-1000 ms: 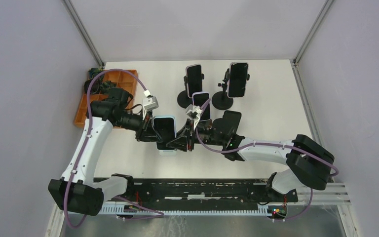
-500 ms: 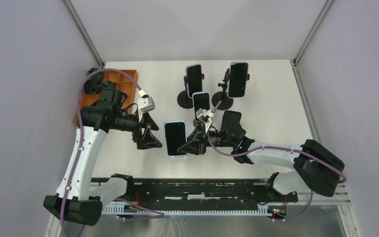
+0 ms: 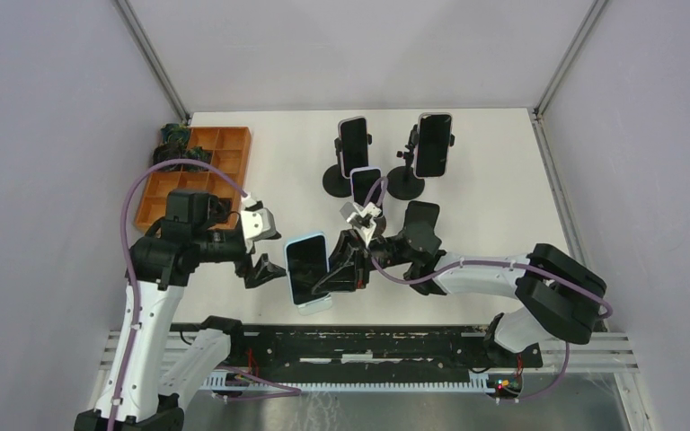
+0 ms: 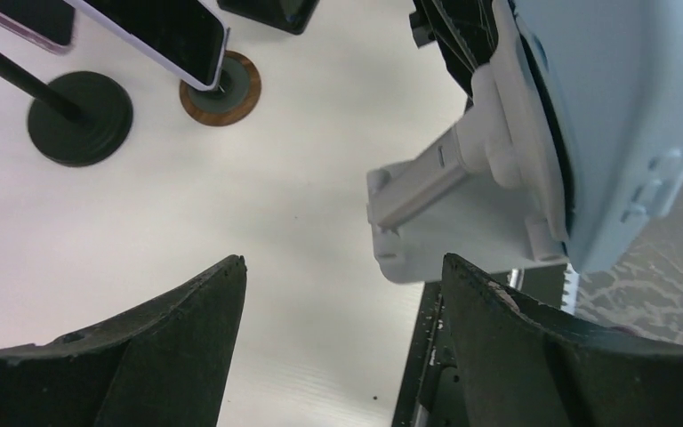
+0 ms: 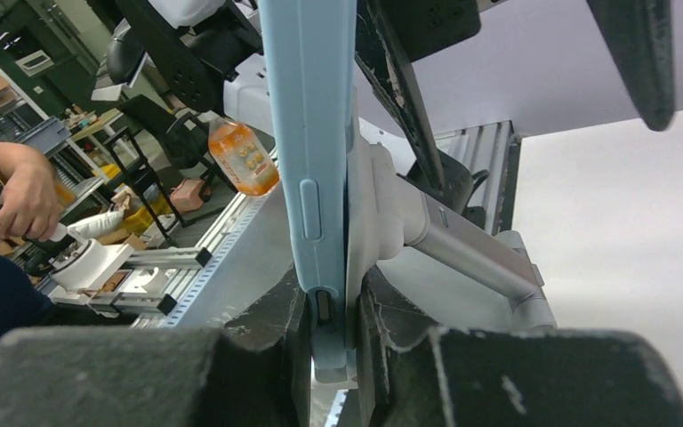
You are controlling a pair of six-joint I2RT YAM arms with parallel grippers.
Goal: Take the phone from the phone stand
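Note:
My right gripper (image 3: 340, 267) is shut on the right edge of the light-blue phone (image 3: 308, 272), screen up, near the table's front. In the right wrist view the fingers (image 5: 280, 334) clamp the phone (image 5: 311, 133) together with the pale head of the phone stand (image 5: 449, 240) stuck to its back. The left wrist view shows the phone's blue back (image 4: 622, 116) with the white phone stand (image 4: 462, 178) attached. My left gripper (image 3: 268, 269) (image 4: 345, 260) stands open just left of the phone, touching nothing. From above, the phone hides most of the stand.
Three other phones sit on black stands at the back: one (image 3: 353, 146), one (image 3: 434, 144) and a lower one (image 3: 366, 186). An orange compartment tray (image 3: 196, 171) lies at the back left. The black rail (image 3: 350, 346) runs along the near edge.
My left gripper opened, let go of the phone's left edge and stayed close beside it. The right gripper carried the phone nearer to the front edge.

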